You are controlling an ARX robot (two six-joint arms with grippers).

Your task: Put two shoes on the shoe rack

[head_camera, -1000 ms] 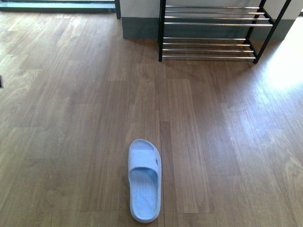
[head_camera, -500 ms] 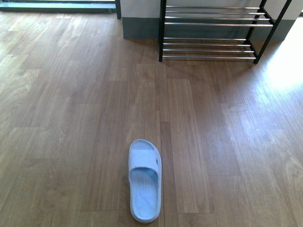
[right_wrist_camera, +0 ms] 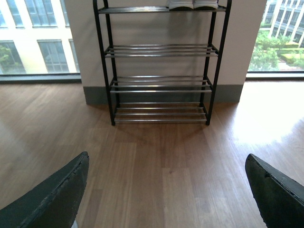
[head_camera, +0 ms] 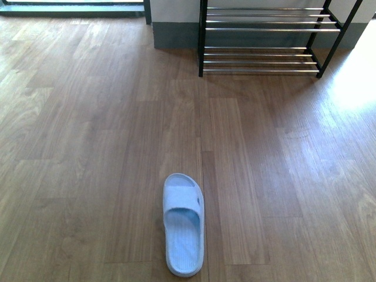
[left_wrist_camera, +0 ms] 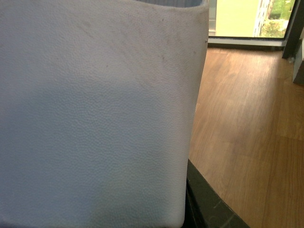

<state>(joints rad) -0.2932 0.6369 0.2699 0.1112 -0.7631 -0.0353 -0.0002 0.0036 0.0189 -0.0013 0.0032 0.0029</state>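
One pale-blue slide sandal (head_camera: 184, 226) lies flat on the wooden floor near the bottom of the front view, toe pointing toward the shoe rack (head_camera: 261, 41) at the far wall. Neither arm shows there. In the left wrist view a second pale-blue sandal (left_wrist_camera: 95, 118) fills most of the picture, with my left gripper (left_wrist_camera: 152, 209) shut on it; one dark finger (left_wrist_camera: 204, 204) shows beside its edge. My right gripper (right_wrist_camera: 166, 190) hangs open over bare floor, facing the shoe rack (right_wrist_camera: 161, 85). White soles of two shoes (right_wrist_camera: 192, 4) stand on its top tier.
The rack stands against a white wall with a grey skirting (right_wrist_camera: 97, 95). Floor-level windows (right_wrist_camera: 38, 42) flank the wall on both sides. A bright sunlit patch (head_camera: 352, 88) lies on the floor to the right of the rack.
The front view has drifted a little: the floor sandal and the rack now sit slightly further right in the picture. Neither has moved relative to the other.
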